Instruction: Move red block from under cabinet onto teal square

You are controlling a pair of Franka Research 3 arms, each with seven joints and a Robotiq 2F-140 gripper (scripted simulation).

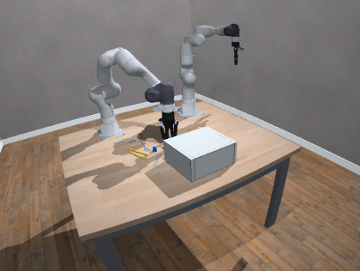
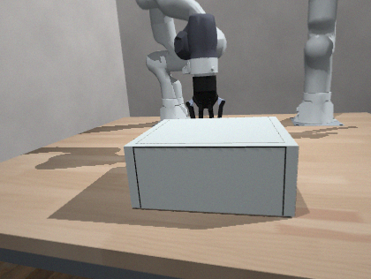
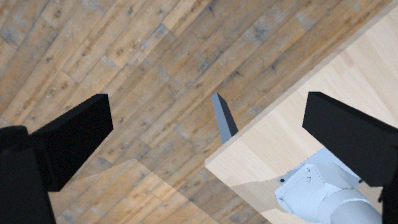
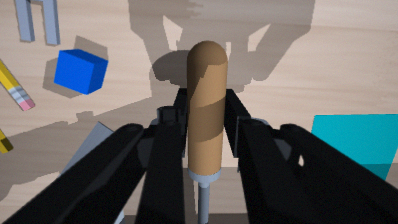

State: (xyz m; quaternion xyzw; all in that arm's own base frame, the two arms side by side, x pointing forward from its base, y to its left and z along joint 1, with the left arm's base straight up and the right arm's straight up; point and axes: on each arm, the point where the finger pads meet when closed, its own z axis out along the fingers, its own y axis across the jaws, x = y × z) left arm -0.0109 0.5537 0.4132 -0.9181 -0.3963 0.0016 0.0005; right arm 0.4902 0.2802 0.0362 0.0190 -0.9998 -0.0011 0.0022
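The pale grey cabinet stands flat on the table. The red block is not visible in any view. The teal square lies at the right of the right wrist view, its lower part in shadow. My right gripper is shut on the wooden handle of a tool with a thin metal shaft. It is behind the cabinet in the exterior view, and the shaft's far end is out of sight. My left gripper is open and empty, raised high away from the cabinet.
A blue block lies beside the cabinet. Near it are yellow pencils, a grey forked piece and a flat grey bar. The left wrist view shows the table's edge and the floor.
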